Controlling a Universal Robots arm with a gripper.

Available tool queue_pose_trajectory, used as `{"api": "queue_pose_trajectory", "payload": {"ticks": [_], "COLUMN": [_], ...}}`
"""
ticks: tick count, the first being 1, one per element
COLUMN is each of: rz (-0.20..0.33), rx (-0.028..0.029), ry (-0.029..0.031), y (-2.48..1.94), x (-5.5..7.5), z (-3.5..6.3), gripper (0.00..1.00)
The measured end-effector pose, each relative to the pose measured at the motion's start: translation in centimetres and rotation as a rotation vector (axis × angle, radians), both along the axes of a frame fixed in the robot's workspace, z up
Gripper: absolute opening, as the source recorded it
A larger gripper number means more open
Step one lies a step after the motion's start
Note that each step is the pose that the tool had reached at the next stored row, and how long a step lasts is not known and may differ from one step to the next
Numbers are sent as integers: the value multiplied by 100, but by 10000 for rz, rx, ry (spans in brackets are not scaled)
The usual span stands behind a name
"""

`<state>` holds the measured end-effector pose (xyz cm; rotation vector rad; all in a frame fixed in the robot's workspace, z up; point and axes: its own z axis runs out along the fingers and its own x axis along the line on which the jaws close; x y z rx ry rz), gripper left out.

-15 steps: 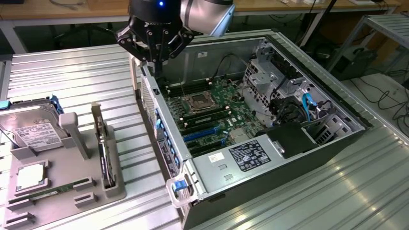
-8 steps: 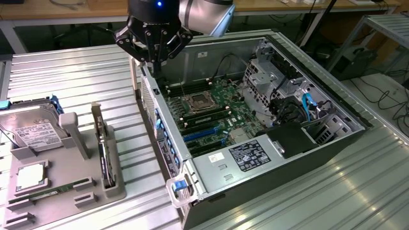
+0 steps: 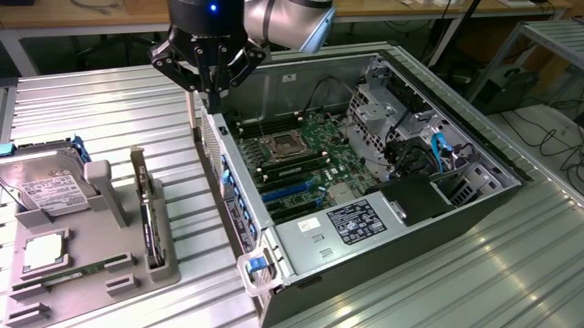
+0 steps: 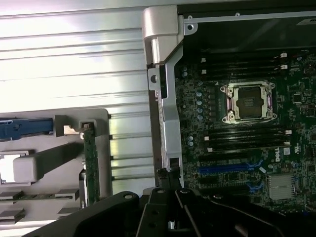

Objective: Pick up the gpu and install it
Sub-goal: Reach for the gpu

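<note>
The gpu (image 3: 146, 215) stands on edge in a slot of the grey holder (image 3: 169, 263) at the exterior view's left, its silver bracket end pointing up. In the wrist view the gpu (image 4: 90, 160) shows as a thin green strip. My gripper (image 3: 212, 102) hangs shut and holds nothing, above the near wall of the open computer case (image 3: 228, 171), apart from the gpu. The black fingers (image 4: 158, 212) show in the wrist view over the case's metal edge. Inside the case lies the motherboard (image 3: 310, 160) with blue expansion slots (image 3: 290, 191).
A silver hard drive (image 3: 46, 191) with a white label rests on the holder beside the gpu. The CPU socket (image 4: 247, 101) and blue slots (image 4: 229, 168) lie inside the case. Drive cages and cables (image 3: 420, 143) fill its far side. The ribbed metal table (image 3: 119, 109) surrounds everything.
</note>
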<state>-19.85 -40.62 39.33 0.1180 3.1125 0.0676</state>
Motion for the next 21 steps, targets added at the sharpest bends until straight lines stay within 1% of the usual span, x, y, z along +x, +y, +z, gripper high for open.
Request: {"api": "queue_pose_trajectory", "payload": {"ticks": [1, 13, 21], "rz": [0, 0, 0], "rx": [0, 1, 0], "ry": [0, -1, 0], "y": [-6, -14, -29], "x": [-31, -105, -180], "z": [0, 0, 0], "gripper": [11, 11, 11]}}
